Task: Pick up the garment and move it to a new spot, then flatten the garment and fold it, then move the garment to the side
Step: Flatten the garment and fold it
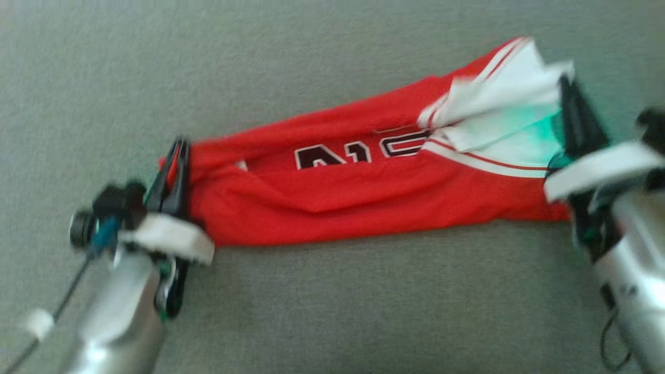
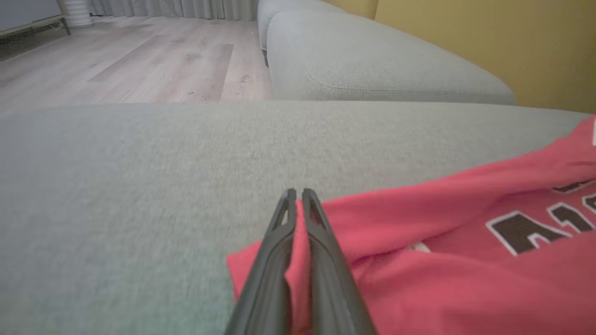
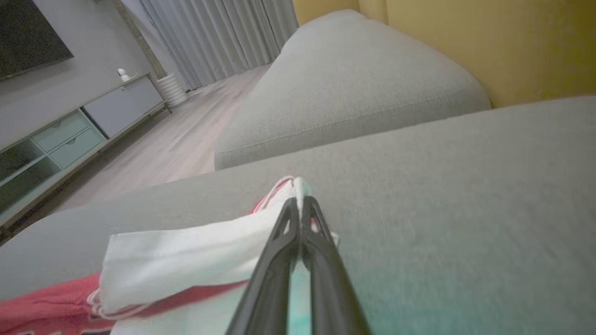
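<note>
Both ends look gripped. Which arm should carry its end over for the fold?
Probably left. The left fingers pinch a tidy red corner of the garment; the right fingers hold bunched white trim, which would likely fold untidily.

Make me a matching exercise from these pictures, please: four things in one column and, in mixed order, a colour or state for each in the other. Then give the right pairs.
Column one:
1. left gripper
2. right gripper
3. sofa seat
4. sofa backrest

Column two:
a. yellow
b. shut on the white end of the garment
c. grey
d. shut on the red end of the garment

Pairs: 1-d, 2-b, 3-c, 4-a.
</note>
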